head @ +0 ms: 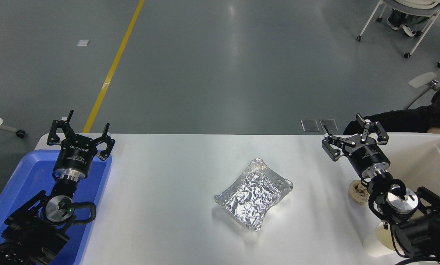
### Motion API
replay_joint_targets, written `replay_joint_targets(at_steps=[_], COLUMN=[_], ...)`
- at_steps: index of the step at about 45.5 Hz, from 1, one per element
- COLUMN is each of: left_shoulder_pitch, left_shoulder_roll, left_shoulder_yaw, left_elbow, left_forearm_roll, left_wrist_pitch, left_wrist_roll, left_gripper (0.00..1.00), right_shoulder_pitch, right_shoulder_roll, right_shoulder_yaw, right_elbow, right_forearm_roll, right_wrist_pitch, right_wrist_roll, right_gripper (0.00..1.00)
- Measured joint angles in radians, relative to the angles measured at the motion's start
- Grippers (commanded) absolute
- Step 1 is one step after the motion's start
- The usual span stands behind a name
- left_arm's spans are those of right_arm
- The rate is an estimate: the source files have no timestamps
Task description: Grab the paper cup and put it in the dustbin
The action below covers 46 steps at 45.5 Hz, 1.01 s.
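Note:
The paper cup is white and sits near the table's front right corner, partly hidden by my right arm. The dustbin is a large off-white tub at the table's right end, and my right arm reaches across its near side. Above the table beside the tub's left wall, my right gripper is open and holds nothing, well beyond the cup. Over the blue tray, my left gripper is parked and open.
A crumpled foil wrapper lies mid-table. A beige paper wad sits just left of my right wrist. The blue tray fills the left end. A person's dark sleeve rests behind the tub.

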Motion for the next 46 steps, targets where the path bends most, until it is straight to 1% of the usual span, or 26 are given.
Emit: replay_joint_targets(at_steps=[15,21,23,26,28,31,38,46], left_shoulder_pitch=[-0.001,-0.002,-0.002,-0.002,-0.002,-0.002,-0.002,-0.002], left_shoulder_roll=[0.000,0.000,0.000,0.000,0.000,0.000,0.000,0.001], left_shoulder_yaw=[0.003,0.003,0.004,0.004,0.004,0.004,0.004,0.004], left_elbow=[0.000,0.000,0.000,0.000,0.000,0.000,0.000,0.000], left_forearm_roll=[0.000,-0.001,-0.001,-0.001,-0.001,-0.001,-0.001,-0.001], left_wrist_pitch=[0.001,0.001,0.001,0.001,0.001,0.001,0.001,0.001], left_wrist_roll=[0.000,0.000,0.000,0.000,0.000,0.000,0.000,0.000], left_gripper=[1.00,1.00,1.00,1.00,1.00,1.00,1.00,1.00], right_shoulder_pitch=[0.015,0.063,0.104,0.132,0.199,0.244,0.429,0.648], right_shoulder_roll=[-0.004,-0.027,-0.045,-0.059,-0.091,-0.114,-0.201,-0.292], right_shoulder_yaw=[-0.006,-0.036,-0.059,-0.085,-0.139,-0.197,-0.432,-0.711], right_elbow=[0.002,0.007,0.011,0.013,0.019,0.027,0.082,0.195], right_forearm_roll=[-0.011,-0.082,-0.146,-0.197,-0.288,-0.358,-0.572,-0.742], right_wrist_pitch=[0.006,0.006,0.006,0.007,0.010,0.012,0.034,0.062], right_wrist_roll=[-0.002,-0.005,-0.007,-0.009,-0.010,-0.013,-0.021,-0.034], right_gripper=[1.00,1.00,1.00,1.00,1.00,1.00,1.00,1.00])
